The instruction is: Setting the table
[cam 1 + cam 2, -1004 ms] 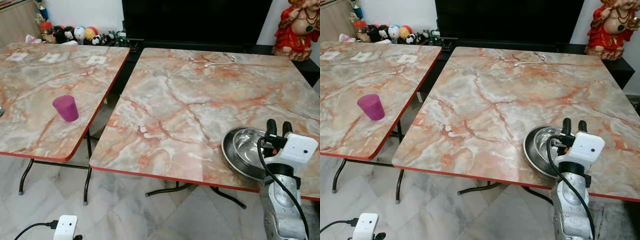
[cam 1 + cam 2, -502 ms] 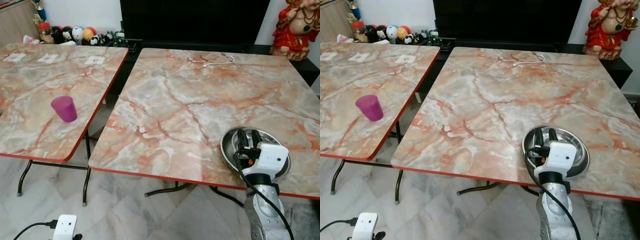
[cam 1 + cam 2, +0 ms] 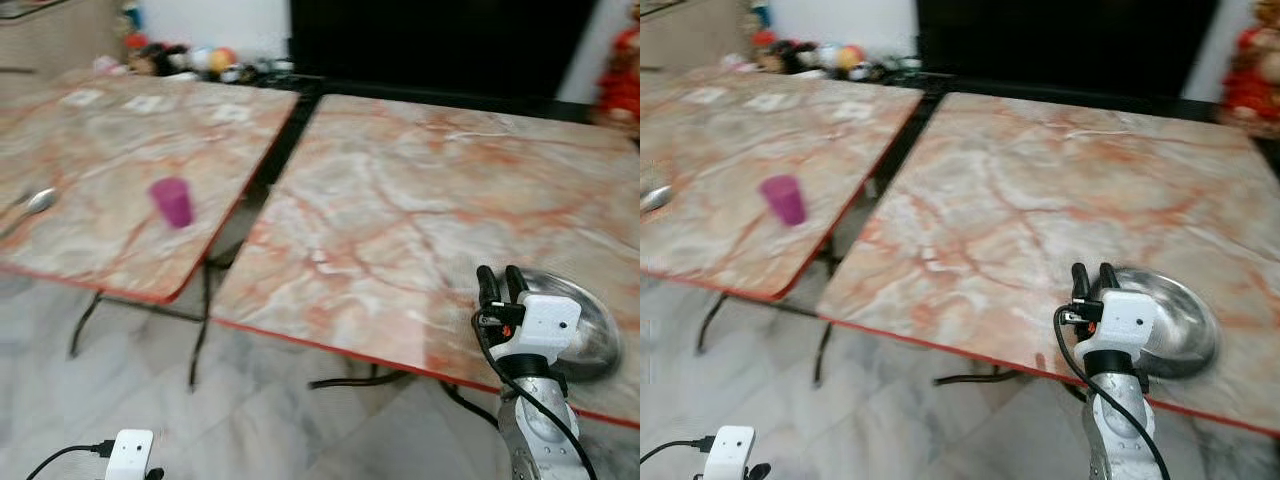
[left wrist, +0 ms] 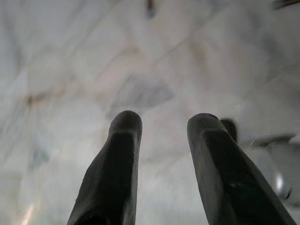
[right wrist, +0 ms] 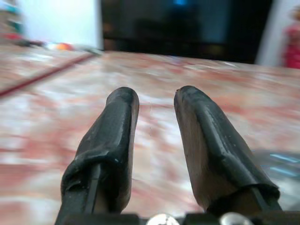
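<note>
Left gripper (image 4: 161, 140) seen from behind, hung over floor (image 4: 140, 56). Two black fingers (image 4: 117, 164) held apart, gap between them; nothing gripped. Floor: pale marbled tiles w/ grey & brownish veining, faint grout lines crossing diagonally. All blurred. Dark smudge (image 4: 150, 7) seen at far end of floor, not identifiable. Small dark shape (image 4: 229, 127) noted just beside one fingertip, on floor. Pale grey rounded object (image 4: 276, 164) seen at that same side, partly cut by frame edge; identity cannot be told.
</note>
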